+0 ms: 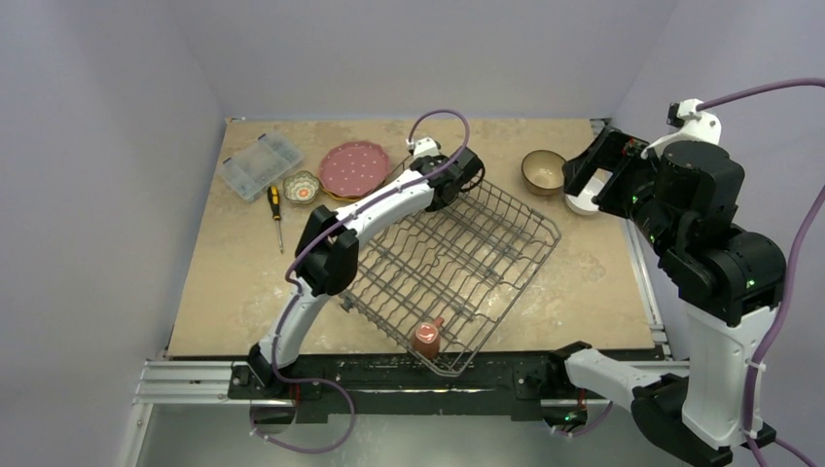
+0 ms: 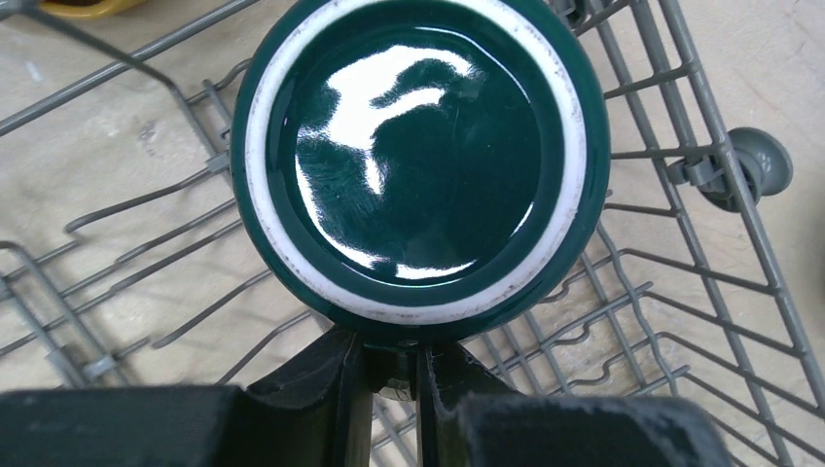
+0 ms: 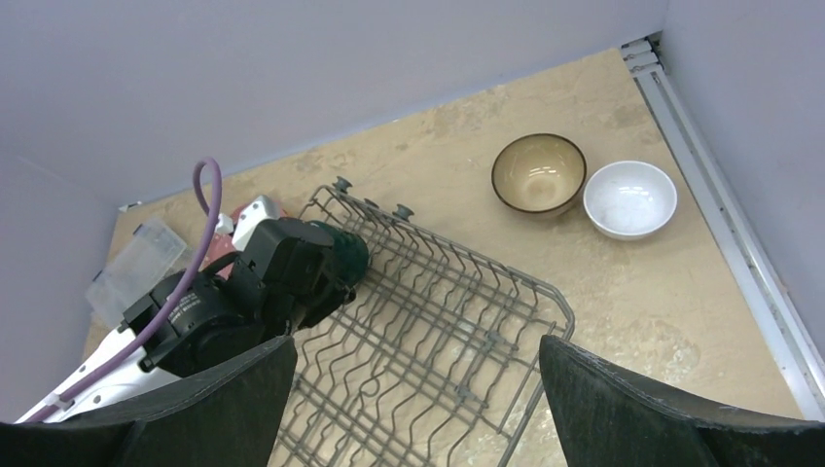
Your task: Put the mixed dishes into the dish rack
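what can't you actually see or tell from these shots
- dark teal mug: left wrist view shows only its base, handle and mouth hidden behind it
- left gripper: where it clamps the mug's handle, hidden by that base
- yellow plate: cut by left wrist view's top edge
- red-and-white mug: too small in the top view to tell how it sits

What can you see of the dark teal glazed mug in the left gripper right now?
The dark teal mug turns its round underside to the left wrist camera. The glaze is glossy dark green with bright reflections, ringed by a bare white foot with faint dark specks. The left gripper is shut on the mug's handle, and the pinched part is hidden. The mug is over the far corner of the grey wire dish rack. Whether it rests on the tines cannot be told.
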`<action>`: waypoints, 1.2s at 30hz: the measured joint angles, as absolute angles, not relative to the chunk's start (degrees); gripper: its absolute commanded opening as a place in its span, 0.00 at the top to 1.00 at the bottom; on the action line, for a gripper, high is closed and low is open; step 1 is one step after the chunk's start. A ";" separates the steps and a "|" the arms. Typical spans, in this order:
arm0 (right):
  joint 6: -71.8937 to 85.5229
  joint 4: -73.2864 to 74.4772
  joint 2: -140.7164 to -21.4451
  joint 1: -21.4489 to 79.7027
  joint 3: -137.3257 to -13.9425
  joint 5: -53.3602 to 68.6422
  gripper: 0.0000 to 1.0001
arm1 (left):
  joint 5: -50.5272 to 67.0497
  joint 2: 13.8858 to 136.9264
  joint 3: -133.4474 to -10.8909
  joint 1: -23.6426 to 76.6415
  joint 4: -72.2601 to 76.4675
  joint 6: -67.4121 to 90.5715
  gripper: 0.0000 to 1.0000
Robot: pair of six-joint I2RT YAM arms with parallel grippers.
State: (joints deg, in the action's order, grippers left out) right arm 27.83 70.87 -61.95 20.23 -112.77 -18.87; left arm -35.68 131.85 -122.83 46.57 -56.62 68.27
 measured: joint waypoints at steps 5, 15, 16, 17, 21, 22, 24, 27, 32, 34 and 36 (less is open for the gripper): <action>26.46 71.37 -62.67 20.23 -113.62 -20.10 0.02 | -35.20 134.96 -124.53 46.00 -52.84 65.80 1.00; 25.87 72.53 -64.14 20.23 -113.97 -21.37 0.02 | -36.75 138.10 -126.41 45.25 -50.22 60.14 1.00; 25.87 72.49 -64.27 20.23 -113.93 -21.39 0.02 | -36.93 138.12 -126.45 45.17 -50.22 59.57 1.00; 25.89 72.51 -64.40 20.23 -113.84 -21.39 0.02 | -36.99 138.12 -126.48 45.10 -50.17 58.98 0.97; 25.98 72.49 -64.45 20.23 -113.32 -21.39 0.02 | -37.47 138.12 -126.54 44.75 -49.67 57.36 0.69; 26.09 72.47 -64.42 20.23 -113.25 -21.39 0.02 | -37.34 138.15 -126.54 44.62 -49.25 57.06 0.61; 26.30 72.47 -64.36 20.23 -113.23 -21.37 0.02 | -37.26 138.17 -126.74 44.42 -48.45 56.31 0.49; 26.68 72.49 -64.14 20.23 -113.23 -21.32 0.02 | -36.64 138.23 -127.92 43.88 -47.48 55.72 0.38; 27.86 72.51 -62.83 20.23 -112.57 -21.04 0.02 | -34.30 138.15 -128.79 43.05 -47.72 55.29 0.16; 28.49 72.42 -61.45 20.23 -111.22 -20.47 0.02 | -32.47 137.91 -128.73 42.78 -48.45 55.31 0.10; 28.97 72.29 -59.83 20.23 -109.25 -19.81 0.02 | -30.00 136.70 -128.03 42.63 -49.41 55.27 0.07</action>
State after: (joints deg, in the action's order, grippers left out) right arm 28.97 72.29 -59.83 20.23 -109.25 -19.81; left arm -30.00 136.70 -128.03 42.63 -49.41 55.27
